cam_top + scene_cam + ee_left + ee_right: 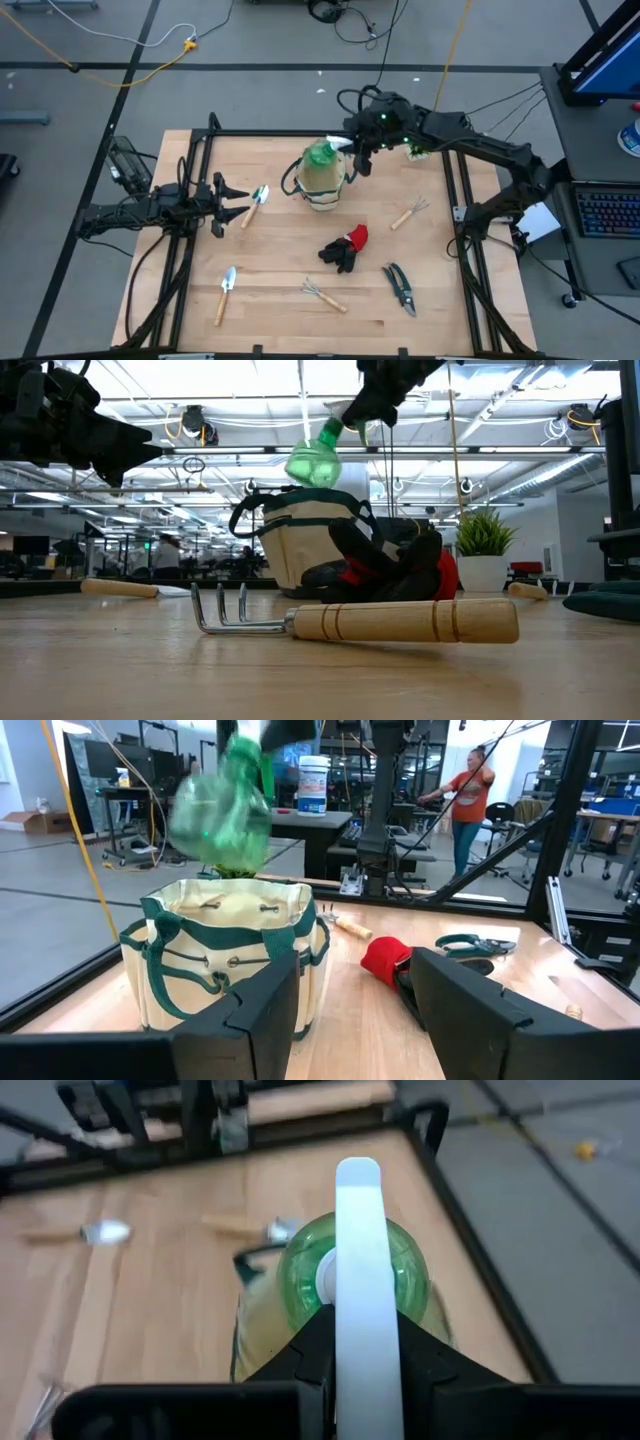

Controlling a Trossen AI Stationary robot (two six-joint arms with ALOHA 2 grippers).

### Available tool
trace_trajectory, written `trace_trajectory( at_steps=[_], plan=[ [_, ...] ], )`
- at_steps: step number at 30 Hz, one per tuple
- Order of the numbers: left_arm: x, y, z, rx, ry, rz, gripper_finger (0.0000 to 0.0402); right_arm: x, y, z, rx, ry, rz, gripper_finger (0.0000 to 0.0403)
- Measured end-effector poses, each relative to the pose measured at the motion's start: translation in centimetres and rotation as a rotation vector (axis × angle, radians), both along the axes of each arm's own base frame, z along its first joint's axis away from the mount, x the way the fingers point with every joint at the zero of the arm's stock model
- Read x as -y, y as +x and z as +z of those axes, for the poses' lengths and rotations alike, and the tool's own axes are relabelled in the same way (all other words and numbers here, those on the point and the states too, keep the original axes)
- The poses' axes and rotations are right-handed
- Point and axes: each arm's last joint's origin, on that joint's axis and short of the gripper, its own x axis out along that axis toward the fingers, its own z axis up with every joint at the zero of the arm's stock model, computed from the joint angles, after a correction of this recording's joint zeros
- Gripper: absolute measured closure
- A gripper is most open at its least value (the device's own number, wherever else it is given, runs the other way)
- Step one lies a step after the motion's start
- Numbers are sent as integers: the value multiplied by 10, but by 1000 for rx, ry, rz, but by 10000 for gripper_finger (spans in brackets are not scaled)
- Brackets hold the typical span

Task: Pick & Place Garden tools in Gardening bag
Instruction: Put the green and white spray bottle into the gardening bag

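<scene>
The right end effector [368, 410] grasps a translucent green spray bottle [314, 458] by its white head, tilted above the beige, green-trimmed gardening bag [322, 182]; the left end effector [238, 200] stands released.

High cam: straight down, far, whole bench [300, 300] plus both arms. Low cam: bench-top level, close behind a rake [360, 622], facing the room. L wrist cam: level, near, facing the gardening bag [225, 955]. R wrist cam: looks down, very near the green spray bottle [355, 1280]. All four share bag and bottle.
</scene>
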Motion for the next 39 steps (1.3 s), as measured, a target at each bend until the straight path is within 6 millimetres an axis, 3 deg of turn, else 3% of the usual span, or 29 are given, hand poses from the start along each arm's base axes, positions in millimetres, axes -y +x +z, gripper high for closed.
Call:
trace_trajectory(
  at_steps=[9,22,39],
  plan=[
    [0,0,0,0,0,0,201,3,8,-15,-69,22,3,360],
    [0,0,0,0,-1,0,201,18,34,-56,-177,47,18,359],
    [0,0,0,-1,-1,0,201,33,55,-90,-217,38,26,358]
  ],
)
